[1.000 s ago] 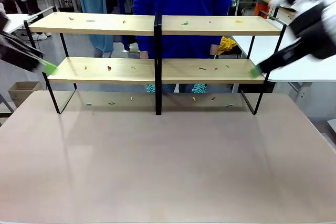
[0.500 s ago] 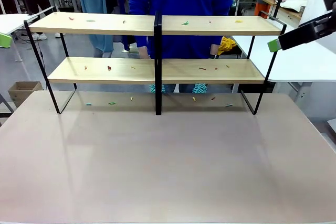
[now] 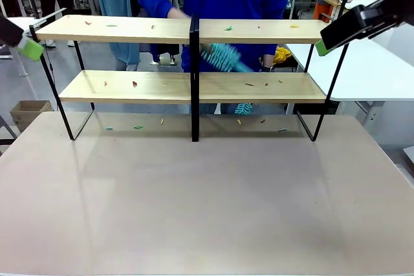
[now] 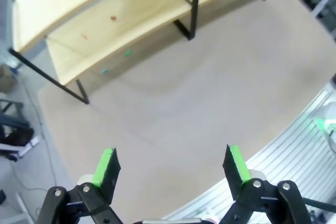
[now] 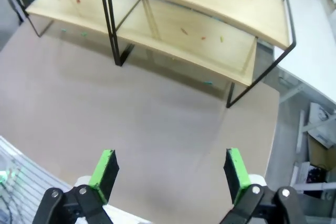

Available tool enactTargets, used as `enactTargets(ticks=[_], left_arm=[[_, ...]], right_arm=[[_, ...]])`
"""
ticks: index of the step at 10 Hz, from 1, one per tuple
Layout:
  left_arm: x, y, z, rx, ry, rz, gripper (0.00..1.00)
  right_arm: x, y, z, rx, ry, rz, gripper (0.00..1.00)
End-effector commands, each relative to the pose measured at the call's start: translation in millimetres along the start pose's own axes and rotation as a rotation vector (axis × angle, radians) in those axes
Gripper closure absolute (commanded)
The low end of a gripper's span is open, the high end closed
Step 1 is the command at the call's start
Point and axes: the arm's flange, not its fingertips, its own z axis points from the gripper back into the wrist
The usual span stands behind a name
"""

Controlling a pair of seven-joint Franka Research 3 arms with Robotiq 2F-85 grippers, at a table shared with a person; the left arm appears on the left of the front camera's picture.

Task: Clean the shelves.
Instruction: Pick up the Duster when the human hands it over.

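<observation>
Arms out wide, person has the brush

The left end effector [image 4: 170,163] and right end effector [image 5: 170,167] both have fingers spread apart with nothing held, one off each end of the shelves [image 3: 129,29] at the far side of the bench [image 3: 207,198]. A person's teal brush [image 3: 222,57] is between the boards, so I'd hold clear of the frame while the scraps [image 3: 134,84] get swept. No readable writing.

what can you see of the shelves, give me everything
The shelves are a wide two-tier rack: two long light-wood boards in a thin black metal frame with a central black post. It stands upright on the far part of the beige table. Small coloured scraps lie scattered on both boards and on the table beneath. A person's hand is at the top board's far edge, and a teal brush shows between the tiers; contact is unclear.
</observation>
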Motion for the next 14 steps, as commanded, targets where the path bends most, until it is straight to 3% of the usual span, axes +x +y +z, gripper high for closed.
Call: enactTargets(ticks=[1, 2, 6, 11, 14], left_arm=[[12, -12, 19, -0.039, -0.052, 0.101, 0.00], [15, -17, 25, -0.018, -0.100, 0.201, 0.00], [9, -16, 37, 0.003, -0.291, 0.199, 0.00], [7, -8, 33, 0.019, -0.386, 0.244, 0.00], [7, -7, 28, 0.013, -0.362, 0.234, 0.00]], right_arm=[[2, 3, 18, 0.005, 0.002, -0.021, 0.00], [0, 0, 20, 0.025, -0.008, -0.029, 0.00], [5, -7, 21, 0.069, -0.093, -0.089, 0.00], [-4, 10, 39, 0.091, -0.220, -0.123, 0.00], [-6, 12, 41, 0.099, -0.239, -0.147, 0.00]])
